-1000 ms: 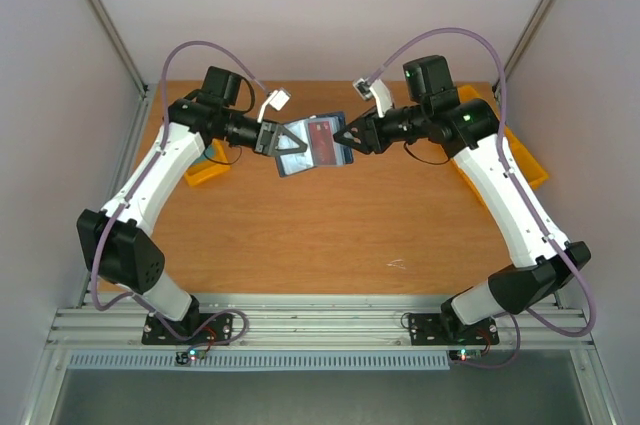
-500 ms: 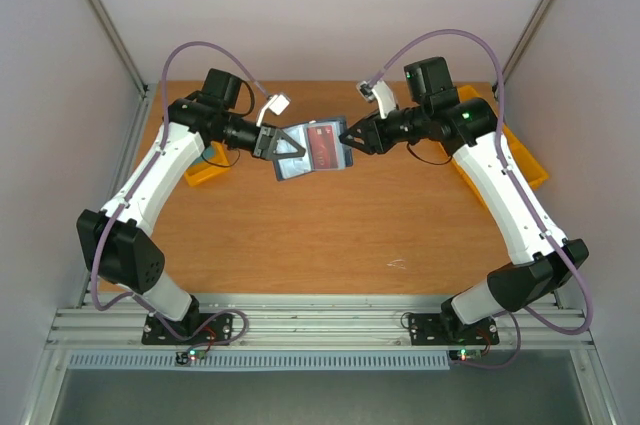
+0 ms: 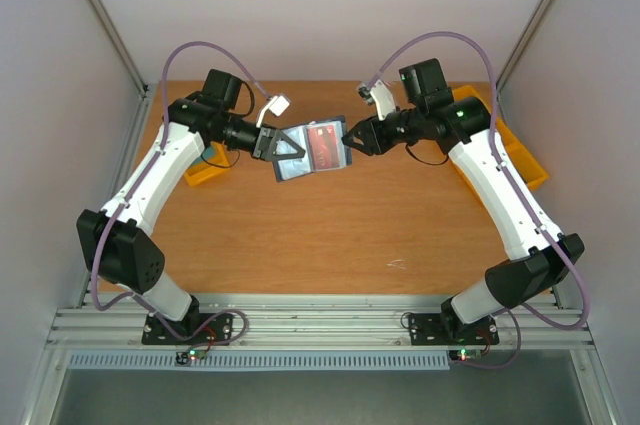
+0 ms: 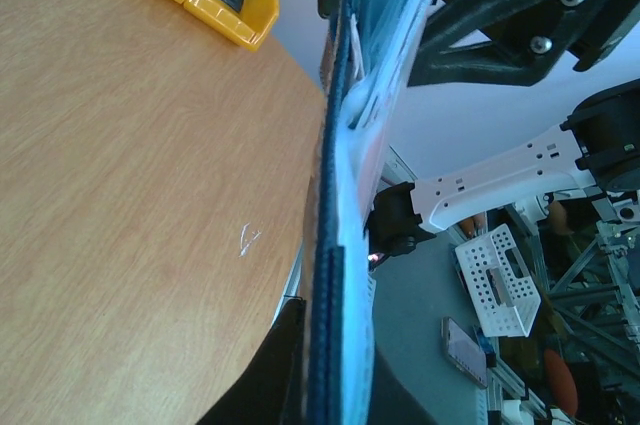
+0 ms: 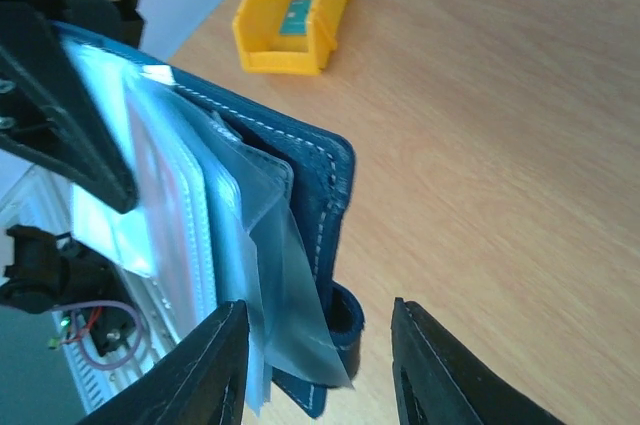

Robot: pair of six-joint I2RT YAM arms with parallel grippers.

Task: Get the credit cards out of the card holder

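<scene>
Navy-blue card holder hangs open in mid-air above the table, its clear sleeves fanned out. A red-faced credit card sits inside one sleeve, and no card appears to be out yet. The left gripper is clamped on the holder's edge. The right gripper, jaws partly apart, straddles the sleeves' far edge and grips nothing.
</scene>
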